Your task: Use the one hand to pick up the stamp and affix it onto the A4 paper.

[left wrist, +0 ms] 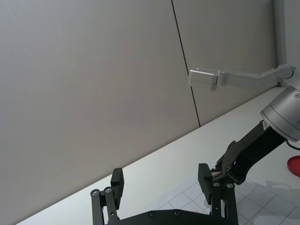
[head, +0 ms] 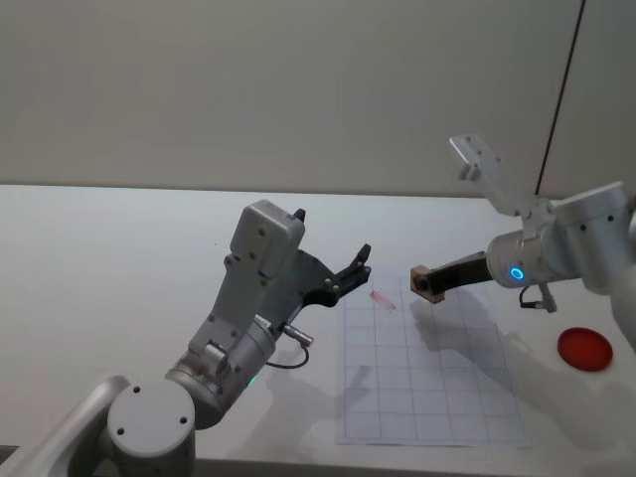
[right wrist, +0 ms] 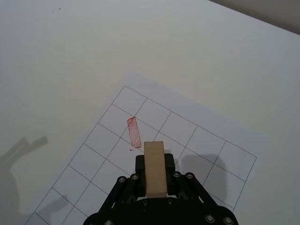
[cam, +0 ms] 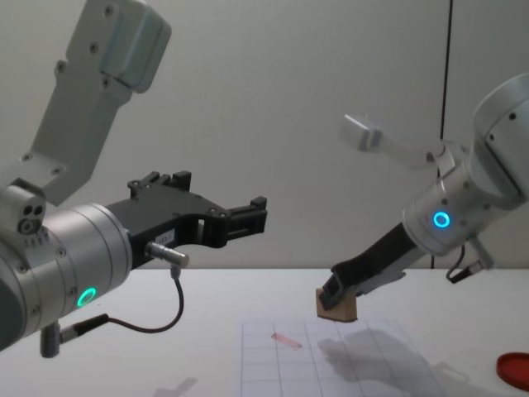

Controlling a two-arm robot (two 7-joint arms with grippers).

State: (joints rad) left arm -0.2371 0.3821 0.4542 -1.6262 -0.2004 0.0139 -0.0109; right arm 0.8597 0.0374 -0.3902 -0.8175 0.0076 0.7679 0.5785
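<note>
The right hand (head: pixel 429 283) is pinching the stamp (head: pixel 424 281), a small wooden block, between its two black fingers (right wrist: pixel 169 164). The stamp is up in the air over the far end of the paper (head: pixel 427 393). The arm's shadow falls on the sheet below it. In the right wrist view the block sticks out from between the fingers, above the grid lines.

One red printed mark (right wrist: pixel 134 132) lies on the paper near its far left corner, close to the spot under the stamp. The paper lies flat on the white surface (head: pixel 119 258). A round red pad (head: pixel 584 349) rests on the surface to the right of the paper, well apart from the stamp.

The left hand (head: pixel 350 270) hangs in the air over the surface, just left of the paper. Its fingers are spread wide with nothing between them. It points toward the right hand, but the two do not touch.
</note>
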